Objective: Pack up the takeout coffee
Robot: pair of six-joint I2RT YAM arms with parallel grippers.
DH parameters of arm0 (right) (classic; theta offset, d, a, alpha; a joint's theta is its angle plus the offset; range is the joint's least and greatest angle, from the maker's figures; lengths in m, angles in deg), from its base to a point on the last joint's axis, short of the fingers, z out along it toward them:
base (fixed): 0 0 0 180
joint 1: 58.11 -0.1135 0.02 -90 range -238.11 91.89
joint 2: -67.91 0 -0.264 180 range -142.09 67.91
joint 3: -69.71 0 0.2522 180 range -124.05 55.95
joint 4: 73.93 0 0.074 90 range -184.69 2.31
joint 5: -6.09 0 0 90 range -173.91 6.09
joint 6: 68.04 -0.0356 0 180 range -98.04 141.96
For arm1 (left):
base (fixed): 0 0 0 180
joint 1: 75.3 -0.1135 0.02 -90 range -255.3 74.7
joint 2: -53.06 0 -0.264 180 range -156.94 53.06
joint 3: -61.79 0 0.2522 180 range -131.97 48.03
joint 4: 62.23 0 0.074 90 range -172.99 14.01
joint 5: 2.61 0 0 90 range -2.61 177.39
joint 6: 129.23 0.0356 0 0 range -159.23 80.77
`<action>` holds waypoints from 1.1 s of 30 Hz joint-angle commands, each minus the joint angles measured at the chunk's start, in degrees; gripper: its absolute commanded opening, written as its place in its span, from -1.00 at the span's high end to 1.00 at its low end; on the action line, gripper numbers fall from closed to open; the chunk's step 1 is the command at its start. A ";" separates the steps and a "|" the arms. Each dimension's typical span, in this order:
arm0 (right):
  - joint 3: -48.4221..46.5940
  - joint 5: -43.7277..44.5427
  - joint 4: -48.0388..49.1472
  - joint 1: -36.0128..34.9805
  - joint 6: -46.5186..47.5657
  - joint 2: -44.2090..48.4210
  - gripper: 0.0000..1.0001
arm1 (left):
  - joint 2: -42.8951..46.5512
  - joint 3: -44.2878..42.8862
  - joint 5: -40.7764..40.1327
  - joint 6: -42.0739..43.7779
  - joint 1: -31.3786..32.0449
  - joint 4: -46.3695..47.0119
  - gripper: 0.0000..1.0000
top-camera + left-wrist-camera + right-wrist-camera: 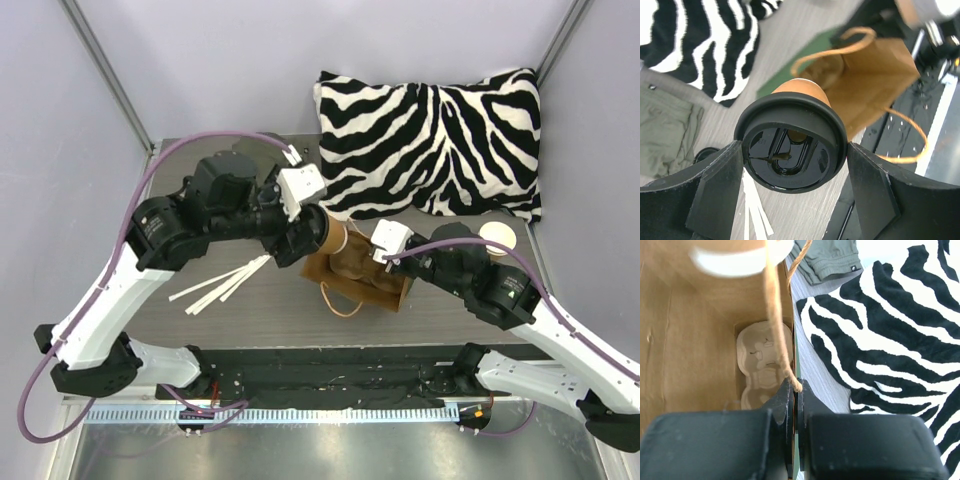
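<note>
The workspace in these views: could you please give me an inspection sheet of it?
Surface: grey table, wood-grained.
Job's things: takeout coffee, lidded, lifted near the open paper bag; pulp tray inside it.
Clutter: zebra cushion, white strips, olive cloth, lidless cup.
Grippers: left gripper shut on the coffee's lid; right gripper shut on the bag's rim.
Cables: purple cables along both arms.
Surroundings: pale enclosure walls.
</note>
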 commanded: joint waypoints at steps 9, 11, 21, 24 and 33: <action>-3.40 0.02 4.89 0.16 -3.86 -1.56 0.98 | 6.51 8.97 -6.66 5.71 9.33 7.92 -0.51; -3.66 -0.86 5.24 0.25 -4.65 -1.65 0.98 | 6.95 11.25 -7.27 6.94 10.65 8.62 -0.50; -3.93 -9.90 6.56 0.25 -3.69 0.02 0.98 | 7.31 18.38 -8.95 12.47 14.08 16.17 -0.51; -3.22 -12.28 6.74 0.16 -1.94 0.46 0.98 | 7.13 19.96 -8.25 14.05 14.43 16.97 -0.50; -2.34 -15.10 9.20 0.16 -3.42 -0.33 0.98 | 8.53 26.90 -9.47 19.77 18.38 20.14 -0.50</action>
